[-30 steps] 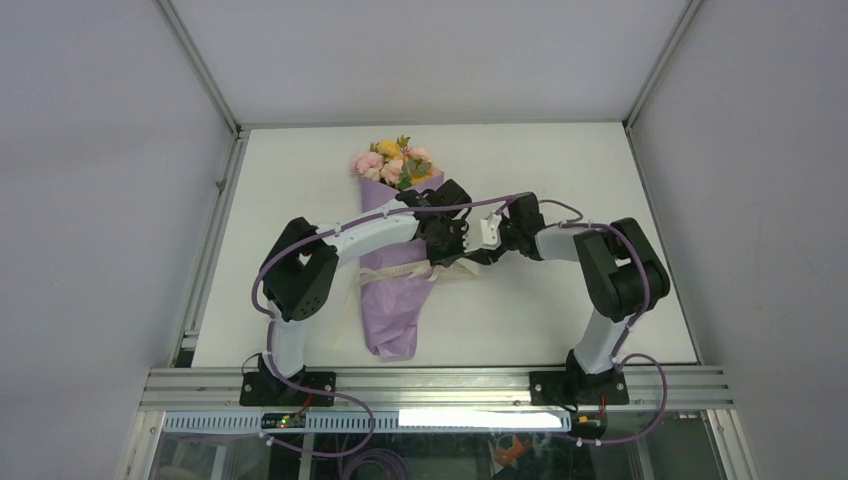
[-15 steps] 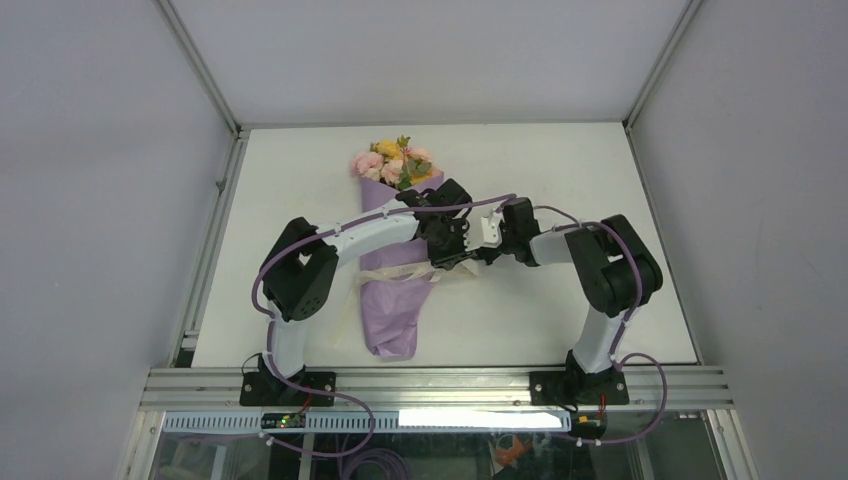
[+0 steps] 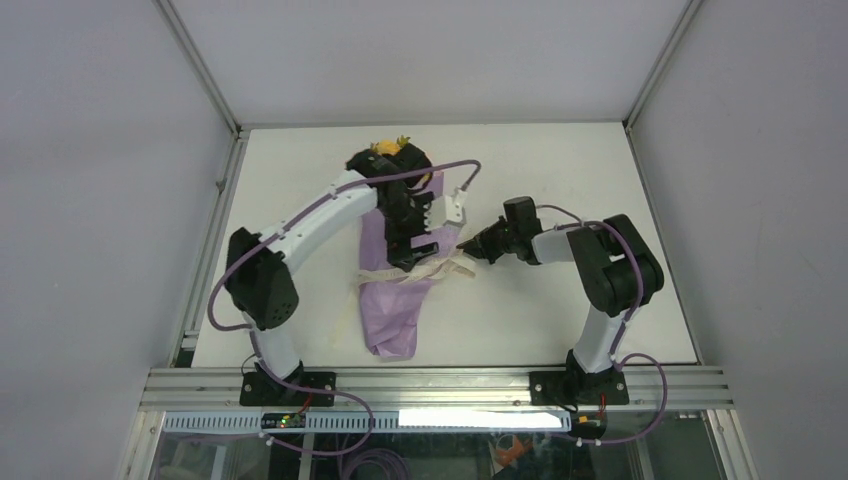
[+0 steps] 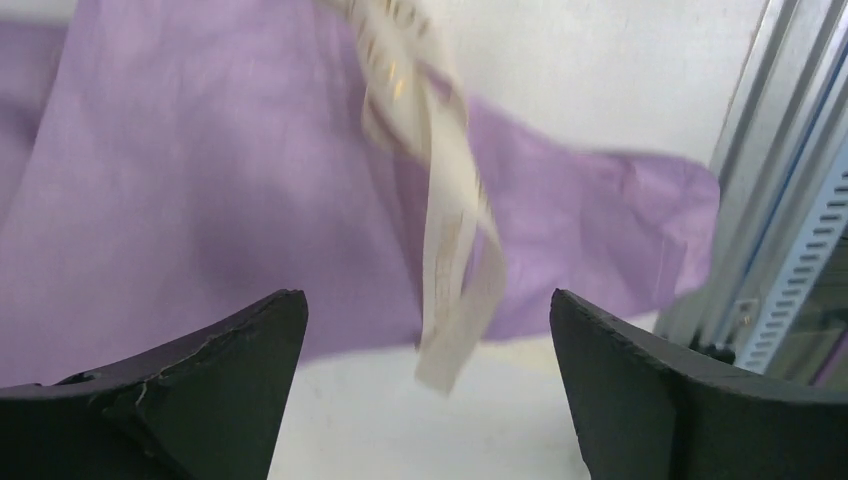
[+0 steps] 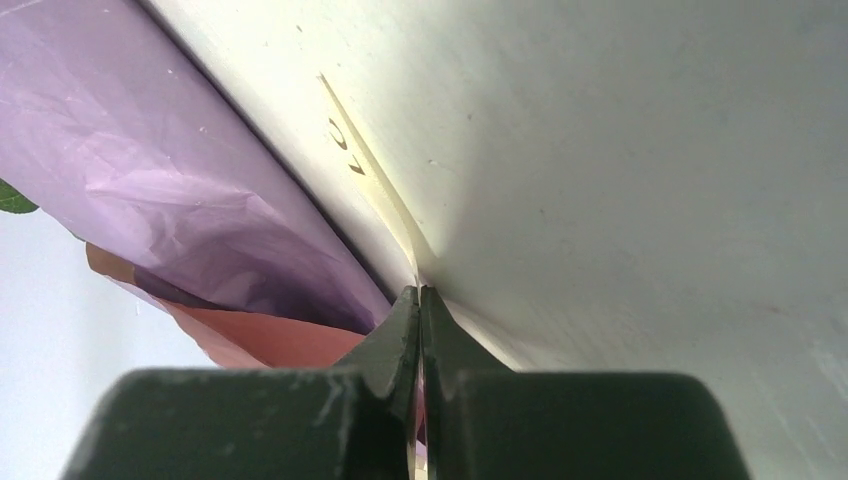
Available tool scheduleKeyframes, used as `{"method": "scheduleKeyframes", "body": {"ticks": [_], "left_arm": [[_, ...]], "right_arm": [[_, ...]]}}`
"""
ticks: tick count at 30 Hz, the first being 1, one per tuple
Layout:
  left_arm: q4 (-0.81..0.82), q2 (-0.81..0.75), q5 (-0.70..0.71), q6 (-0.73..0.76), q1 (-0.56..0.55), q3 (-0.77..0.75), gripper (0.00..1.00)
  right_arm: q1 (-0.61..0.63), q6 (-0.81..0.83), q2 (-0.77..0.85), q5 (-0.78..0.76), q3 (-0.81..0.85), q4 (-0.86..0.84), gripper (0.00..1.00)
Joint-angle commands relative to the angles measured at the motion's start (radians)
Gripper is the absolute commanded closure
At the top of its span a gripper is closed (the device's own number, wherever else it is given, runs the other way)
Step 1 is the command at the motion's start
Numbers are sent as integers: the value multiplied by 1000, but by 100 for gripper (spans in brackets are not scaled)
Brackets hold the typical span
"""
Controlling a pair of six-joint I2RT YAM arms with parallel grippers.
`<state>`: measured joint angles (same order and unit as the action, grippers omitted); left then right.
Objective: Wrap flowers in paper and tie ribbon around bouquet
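A white desk (image 3: 560,180) fills a booth with plain grey walls (image 3: 100,200) and slanting metal posts (image 3: 200,60); an aluminium rail (image 3: 430,380) runs along the near edge, where both arms are bolted.

The bouquet (image 3: 395,310) lies left of the desk's middle, narrow end toward the rail. Its lilac paper (image 4: 200,200) is crinkled, and a pink inner side shows in the right wrist view. The left arm reaches over the wide end and hides most of the flowers (image 3: 385,148); only some yellow shows.

The cream ribbon (image 3: 420,272) crosses the cone's middle, with a loose loop hanging in the left wrist view.

The left hand (image 3: 415,250) hovers above the cone, spread wide, with nothing in it. The right hand (image 3: 470,247), just right of the bouquet, is pinched tight on the ribbon's end.
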<state>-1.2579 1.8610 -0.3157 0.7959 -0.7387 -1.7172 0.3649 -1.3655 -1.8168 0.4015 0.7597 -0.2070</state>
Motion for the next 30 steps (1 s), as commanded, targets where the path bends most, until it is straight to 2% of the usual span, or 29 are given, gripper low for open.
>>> {"method": "scheduleKeyframes", "body": {"ticks": [1,3,4,6,7,8,10,12,16,19,20,23,25,26,30], "left_arm": [[-207,-200,-37,94,173,55,5],[-197,-260,-50,104,275,158,10],[-181,-286,-49,115,298,220,16],[-65,-365,-41,132,307,382,44],[19,-412,-50,154,308,471,49],[63,-416,-52,157,306,509,49],[124,-364,-23,108,308,513,32],[189,-350,-13,101,305,529,25],[210,-296,7,117,289,549,25],[214,-257,42,134,278,562,32],[215,-247,46,133,277,561,36],[208,-245,40,127,277,550,66],[202,-256,32,132,277,548,93],[200,-262,29,137,277,551,100],[189,-267,26,138,278,548,100]], "right_arm": [[-11,68,-19,-78,14,129,100],[-11,78,-19,-81,21,140,100],[-12,81,-19,-81,26,143,100],[-12,87,-26,-79,34,148,100],[-12,89,-31,-78,40,151,100],[-12,92,-36,-75,46,154,100],[-11,96,-45,-71,56,161,100],[-10,104,-46,-72,64,173,100],[-11,118,-27,-89,69,196,100],[-10,118,-22,-96,64,197,100],[-11,117,-22,-97,63,196,100],[-10,117,-20,-98,65,196,100],[-12,123,-19,-100,72,222,100],[-11,126,-20,-101,77,232,100],[-12,129,-22,-101,90,239,100]]}}
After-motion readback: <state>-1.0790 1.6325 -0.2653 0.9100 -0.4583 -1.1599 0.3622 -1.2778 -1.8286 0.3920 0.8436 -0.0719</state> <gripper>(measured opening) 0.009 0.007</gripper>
